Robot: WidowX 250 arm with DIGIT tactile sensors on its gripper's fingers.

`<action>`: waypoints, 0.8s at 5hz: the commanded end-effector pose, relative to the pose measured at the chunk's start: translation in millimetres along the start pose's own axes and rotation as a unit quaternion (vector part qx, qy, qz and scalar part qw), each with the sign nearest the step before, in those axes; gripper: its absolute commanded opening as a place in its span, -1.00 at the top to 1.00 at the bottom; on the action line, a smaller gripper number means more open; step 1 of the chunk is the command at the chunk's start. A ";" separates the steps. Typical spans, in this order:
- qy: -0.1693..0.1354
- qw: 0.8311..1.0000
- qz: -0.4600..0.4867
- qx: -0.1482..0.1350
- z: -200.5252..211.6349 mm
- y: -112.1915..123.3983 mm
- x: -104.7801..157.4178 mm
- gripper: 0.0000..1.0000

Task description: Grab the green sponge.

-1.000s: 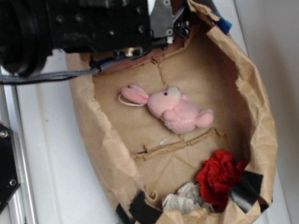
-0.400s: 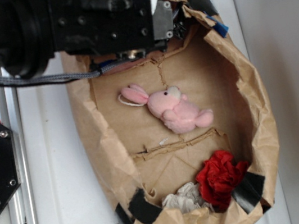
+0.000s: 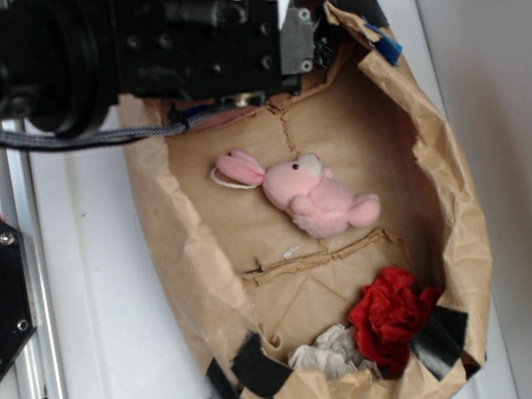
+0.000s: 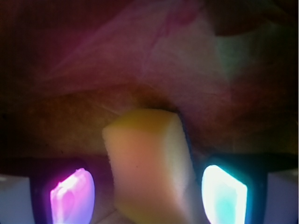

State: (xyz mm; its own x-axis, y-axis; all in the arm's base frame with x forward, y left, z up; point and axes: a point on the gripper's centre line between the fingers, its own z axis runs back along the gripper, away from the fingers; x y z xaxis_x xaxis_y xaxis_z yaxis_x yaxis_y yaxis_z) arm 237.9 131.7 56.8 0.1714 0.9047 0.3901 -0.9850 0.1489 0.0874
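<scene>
Exterior view: the arm was seen reaching over the upper end of the brown paper bag point(image 3: 450, 180) lying on the white surface point(image 3: 98, 287); the tool and the green sponge were hidden beneath it. A pink plush bunny point(image 3: 311, 194) and red ruffled cloth point(image 3: 393, 311) lay well apart, lower in the bag. Wrist view: the green sponge point(image 4: 147, 163) was recorded between the two lit fingertips point(image 4: 72, 196), its long axis running away from the camera, dark scouring face toward the right. The tool point(image 4: 148, 198) was parted, straddling the sponge, contact not confirmed.
</scene>
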 end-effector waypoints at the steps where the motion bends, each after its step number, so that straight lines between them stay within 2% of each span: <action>1: -0.010 1.000 0.019 -0.009 7.8 11.9 10.0 -1.00; 2: -0.007 1.000 0.010 0.004 -1.5 8.4 12.1 -1.00; 3: -0.029 0.999 0.019 0.038 -26.9 0.1 13.0 -1.00; 4: -0.028 0.999 0.018 0.035 -24.4 0.8 10.1 -1.00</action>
State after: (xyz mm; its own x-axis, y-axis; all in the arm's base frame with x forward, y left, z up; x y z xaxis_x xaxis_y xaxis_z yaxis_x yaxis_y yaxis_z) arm 250.4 146.5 28.2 0.1565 0.8882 0.4320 -0.9830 0.0976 0.1555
